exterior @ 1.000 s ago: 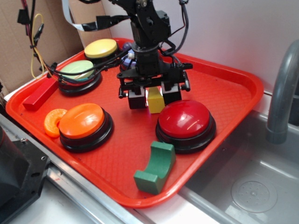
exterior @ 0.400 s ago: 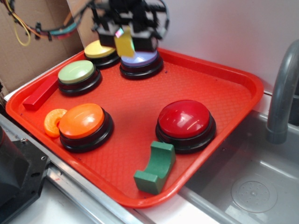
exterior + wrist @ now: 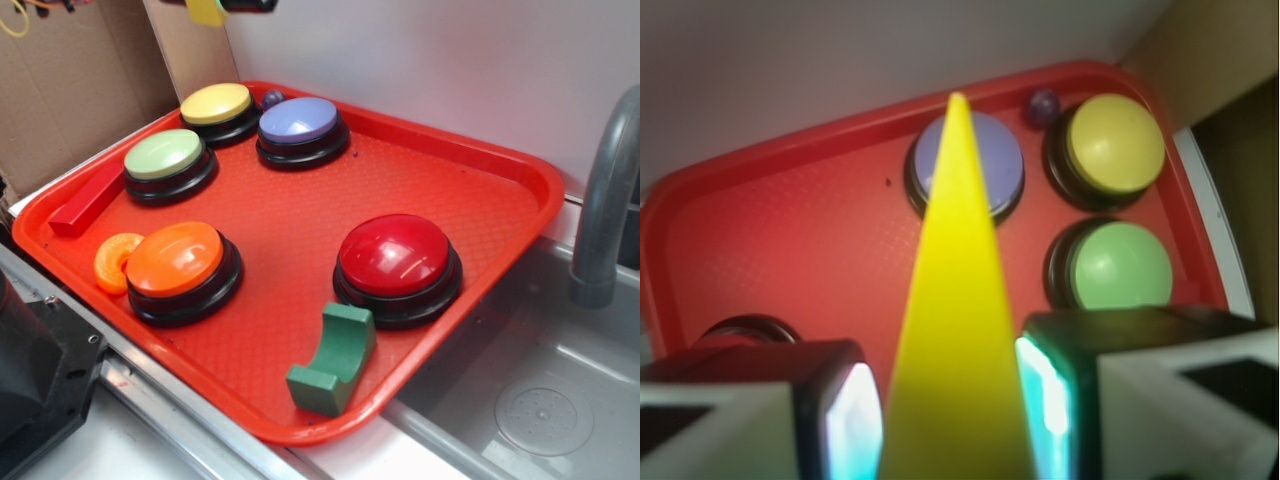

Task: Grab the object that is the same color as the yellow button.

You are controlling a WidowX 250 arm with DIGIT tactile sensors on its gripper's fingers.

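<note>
High above the tray's back corner, the small yellow wedge block [image 3: 207, 11] hangs at the very top edge of the exterior view, with only a dark scrap of my gripper [image 3: 230, 5] showing beside it. In the wrist view the wedge [image 3: 956, 320] fills the middle, pointed tip away from the camera, and my gripper [image 3: 950, 410] is shut on it, a pad against each side. The yellow button [image 3: 216, 104] sits at the tray's back left, also seen from above in the wrist view [image 3: 1116, 145].
The red tray [image 3: 470, 190] carries purple [image 3: 298, 120], pale green [image 3: 164, 155], orange [image 3: 176, 258] and red [image 3: 395, 255] buttons, an orange ring [image 3: 113, 260], a red bar [image 3: 88, 203], a green arch block [image 3: 335, 358] and a small purple ball [image 3: 272, 98]. A sink and grey faucet [image 3: 605, 200] lie right.
The gripper has risen from between the buttons with the yellow wedge in it, moving up and toward the back left until it almost leaves the exterior view.
</note>
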